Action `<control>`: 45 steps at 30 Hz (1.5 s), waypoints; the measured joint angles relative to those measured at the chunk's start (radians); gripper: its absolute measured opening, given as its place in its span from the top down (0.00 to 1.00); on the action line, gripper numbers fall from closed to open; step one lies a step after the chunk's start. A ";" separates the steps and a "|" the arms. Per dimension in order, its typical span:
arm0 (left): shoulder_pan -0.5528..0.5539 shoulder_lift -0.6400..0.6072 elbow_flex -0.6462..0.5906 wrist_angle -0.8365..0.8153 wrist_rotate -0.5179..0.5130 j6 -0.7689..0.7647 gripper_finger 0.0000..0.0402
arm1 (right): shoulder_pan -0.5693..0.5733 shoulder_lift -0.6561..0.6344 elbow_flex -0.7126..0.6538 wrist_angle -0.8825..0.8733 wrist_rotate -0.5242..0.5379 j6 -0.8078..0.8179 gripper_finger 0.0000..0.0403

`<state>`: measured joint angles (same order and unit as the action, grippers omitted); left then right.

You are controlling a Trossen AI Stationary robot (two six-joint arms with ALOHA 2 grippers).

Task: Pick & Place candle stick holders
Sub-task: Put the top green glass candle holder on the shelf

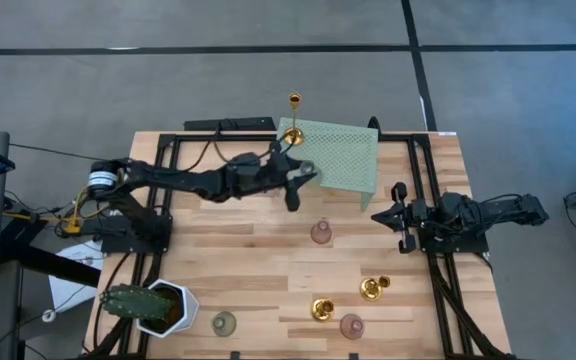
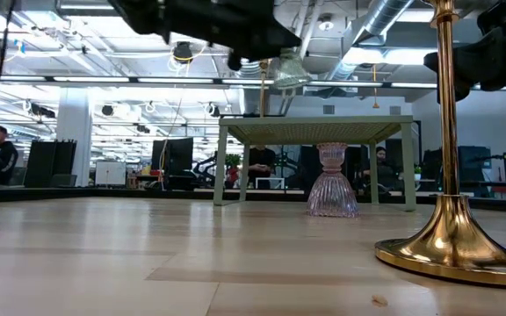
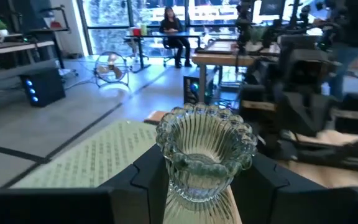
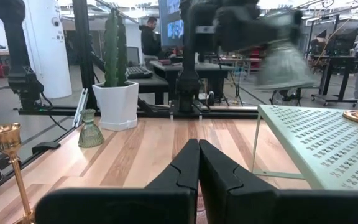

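Jaws: left clamped on pale green holder (image 3: 205, 152) above mint stand (image 1: 343, 158) | right together | white pot (image 1: 176, 308): cactus (image 1: 131, 300)

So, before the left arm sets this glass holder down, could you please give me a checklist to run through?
1. Grip: the left gripper has the pale green holder between both fingers. Ok.
2. Height: in the low view the holder hangs above the top of the mint-green stand, not touching it. Ok.
3. Position: the gripper is at the stand's left edge; whether the holder is fully over the top, cannot tell.
4. Neighbour: the tall gold holder stands upright on the stand's back-left corner, apart from the gripper but close. Ok, with care.
5. Other arm: the right gripper is shut and waits at the table's right side. Ok.
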<state>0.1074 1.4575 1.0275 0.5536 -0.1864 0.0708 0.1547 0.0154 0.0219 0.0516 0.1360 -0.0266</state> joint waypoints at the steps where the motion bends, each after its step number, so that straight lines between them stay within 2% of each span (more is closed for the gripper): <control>1: 0.008 0.022 0.020 0.000 0.000 0.000 0.65 | 0.000 0.000 0.000 0.000 0.000 -0.001 1.00; 8: 0.052 0.177 0.161 -0.002 0.001 0.007 0.65 | 0.000 0.000 0.000 -0.001 0.018 -0.007 1.00; 13: 0.083 0.225 0.195 0.002 0.000 0.003 0.65 | 0.000 0.000 0.000 0.000 0.048 -0.008 1.00; 30: 0.120 0.241 0.196 0.001 -0.009 0.000 0.65 | 0.000 0.000 0.000 0.000 0.049 -0.009 1.00; 45: 0.153 0.257 0.196 0.068 -0.028 -0.008 0.65 | 0.000 0.000 0.000 0.001 0.066 -0.020 1.00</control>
<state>0.2607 1.7148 1.2235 0.6211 -0.2148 0.0628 0.1551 0.0156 0.0219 0.0524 0.2016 -0.0468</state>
